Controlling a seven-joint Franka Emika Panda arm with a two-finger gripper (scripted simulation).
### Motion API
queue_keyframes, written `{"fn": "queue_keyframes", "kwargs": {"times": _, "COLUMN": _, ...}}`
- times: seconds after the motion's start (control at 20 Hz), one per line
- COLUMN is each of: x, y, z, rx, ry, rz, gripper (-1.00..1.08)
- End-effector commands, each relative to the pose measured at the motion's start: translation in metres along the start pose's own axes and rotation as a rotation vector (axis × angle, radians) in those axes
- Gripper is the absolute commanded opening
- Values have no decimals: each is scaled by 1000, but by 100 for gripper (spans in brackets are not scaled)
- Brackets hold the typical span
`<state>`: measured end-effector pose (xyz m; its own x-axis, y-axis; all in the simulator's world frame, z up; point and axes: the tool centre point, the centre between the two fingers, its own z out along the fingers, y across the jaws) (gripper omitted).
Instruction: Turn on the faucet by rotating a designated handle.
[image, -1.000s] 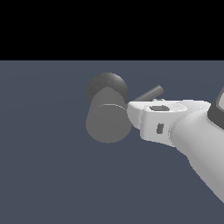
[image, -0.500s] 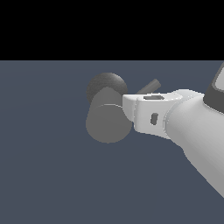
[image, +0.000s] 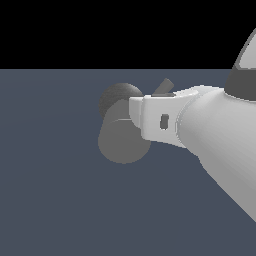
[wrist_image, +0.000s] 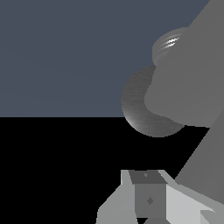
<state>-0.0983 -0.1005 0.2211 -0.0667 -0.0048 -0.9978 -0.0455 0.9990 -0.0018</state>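
- The jaws of the white robot gripper press close against the fixture; whether they are parted or clenched cannot be told from either view.
- Just behind the white hand, a thin silvery-grey metal rod handle juts up and toward the exterior view's right, only its tip showing.
- The matte grey metal faucet, a stubby cylinder with a darker dome, sits mid-scene on the slate-blue floor.
- Rigid, smooth metal likely turns stiffly; gripping the rod near its free end should give the best leverage.
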Motion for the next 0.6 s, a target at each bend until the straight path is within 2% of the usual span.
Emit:
{"fn": "queue_keyframes", "kwargs": {"times": 0.0, "x": -29, "y": 7, "z": 8, "rx": -9, "ry": -64, "rz": -7, "gripper": -100}}
{"fn": "queue_keyframes", "kwargs": {"times": 0.05, "x": 8, "y": -8, "z": 4, "rx": 14, "ry": 7, "rz": 6, "gripper": -100}}
{"fn": "queue_keyframes", "kwargs": {"times": 0.55, "x": -22, "y": 25, "z": 6, "rx": 4, "ry": -25, "rz": 0, "gripper": -100}}
